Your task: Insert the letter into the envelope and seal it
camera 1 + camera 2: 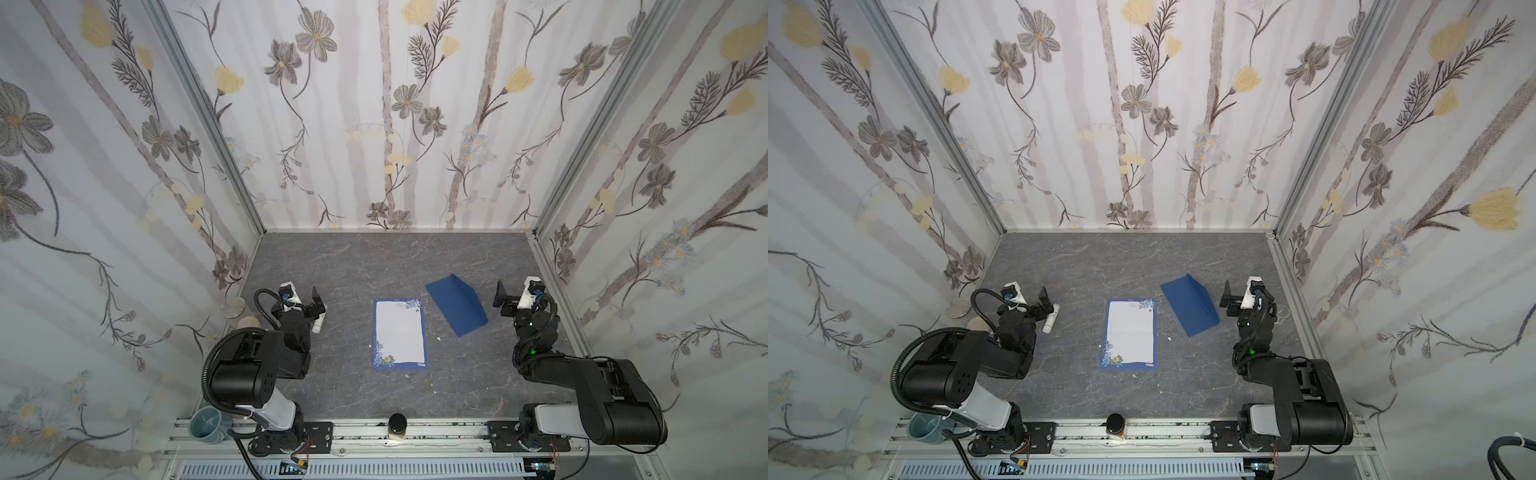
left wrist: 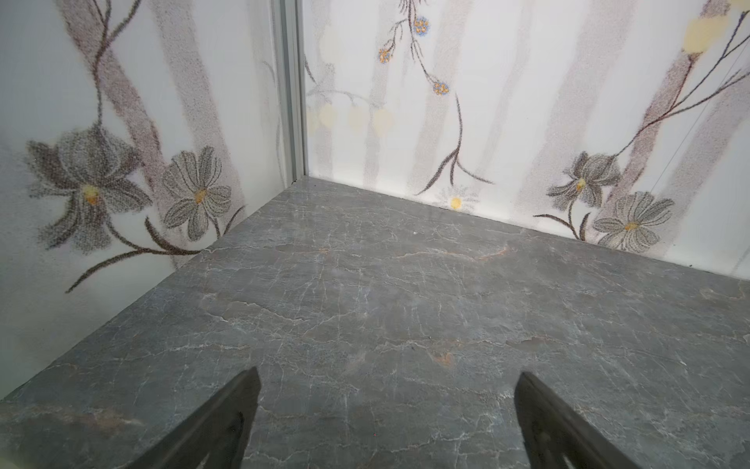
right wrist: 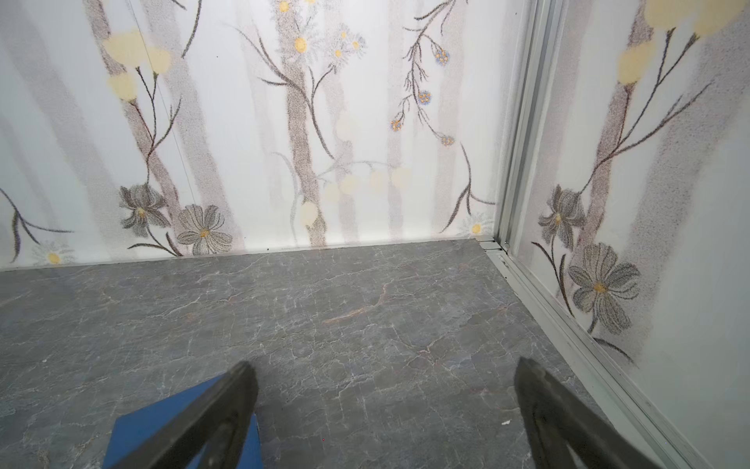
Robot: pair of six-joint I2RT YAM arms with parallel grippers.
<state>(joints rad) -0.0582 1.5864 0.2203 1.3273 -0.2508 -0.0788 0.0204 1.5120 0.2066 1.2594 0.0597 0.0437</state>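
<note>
Here letter (image 1: 400, 333) lies beside envelope (image 1: 457, 305), seemingly apart

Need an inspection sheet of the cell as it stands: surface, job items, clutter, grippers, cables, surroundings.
Surface: grey marbled table, a few white specks near the letter.
Job's things: letter flat at centre, printed side up; envelope lies angled to its right, flap raised, apart from it.
Clutter: glue stick by the left gripper; discs at the left wall; mug and jar on the front rail.
Grippers: left gripper open, empty; right gripper open, empty, beside the envelope.
Cables: black hose loops off the left arm, clear of the paper.
Surroundings: floral walls on three sides.
</note>
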